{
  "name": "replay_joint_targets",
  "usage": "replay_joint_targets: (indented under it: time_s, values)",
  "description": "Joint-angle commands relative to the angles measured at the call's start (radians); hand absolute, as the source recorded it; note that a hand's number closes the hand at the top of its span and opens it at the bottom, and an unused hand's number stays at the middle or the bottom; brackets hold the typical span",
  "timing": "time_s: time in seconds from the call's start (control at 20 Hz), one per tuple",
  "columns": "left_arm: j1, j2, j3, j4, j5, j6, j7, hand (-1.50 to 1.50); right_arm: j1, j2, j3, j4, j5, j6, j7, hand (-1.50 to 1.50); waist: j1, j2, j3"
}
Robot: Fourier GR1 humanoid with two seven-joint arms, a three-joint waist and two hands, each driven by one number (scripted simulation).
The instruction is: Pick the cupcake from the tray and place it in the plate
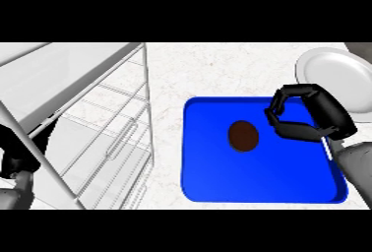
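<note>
- Furthest left, the left hand [10, 156] showed at the near left edge, above its grey forearm [10, 196]. A bar of the rack crossed in front of it, and whether it was open or closed could not be told. It held nothing that could be seen.
- Next, a white wire rack [109, 123] filled the left part of the view, running from near to far on the pale counter [210, 69].
- Right of the rack lay the blue tray [262, 177], with a strip of bare counter between them.
- Upon the tray sat the cupcake [243, 136], a dark brown oval left of the tray's middle and toward its far side. Nothing touched it.
- Just right of the cupcake, the right hand [323, 110] hung over the tray's far right part. Its fingers [277, 105] bent in a hook toward the cupcake, the thumb [294, 131] lay below them, and only a small gap stood between the two. It gripped nothing.
- At the far right corner stood the white plate [338, 74], off the tray and beside its far right corner, partly behind the right hand.
</note>
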Motion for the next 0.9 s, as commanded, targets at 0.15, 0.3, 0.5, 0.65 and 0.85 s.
replay_joint_targets:
  time_s: [0.15, 0.3, 0.5, 0.65, 0.85]
  values:
    - [0.057, -0.122, -0.107, 0.029, -0.040, 0.026, -0.019, 0.00, 0.146, 0.152, -0.024, 0.127, -0.205, 0.201, -0.302, -1.50, 0.013, 0.017, -0.013]
    - [0.056, -0.142, -0.103, 0.013, -0.048, 0.039, -0.043, 0.00, 0.127, 0.041, 0.045, 0.188, -0.032, 0.280, -0.397, -1.50, 0.018, 0.011, -0.015]
    - [0.009, -0.176, -0.141, 0.029, -0.095, 0.080, -0.001, 0.00, 0.003, -0.022, 0.086, 0.198, 0.158, 0.178, -0.328, -1.50, 0.010, 0.010, -0.017]
    - [0.050, -0.180, -0.136, 0.022, -0.086, 0.071, -0.013, 0.00, -0.011, -0.087, 0.091, 0.186, 0.254, 0.131, -0.309, -1.50, 0.006, 0.006, -0.018]
    - [0.014, -0.209, -0.147, 0.056, -0.125, 0.095, -0.021, 0.00, -0.115, -0.089, 0.143, 0.189, 0.341, 0.165, -0.173, -1.50, 0.010, 0.009, -0.018]
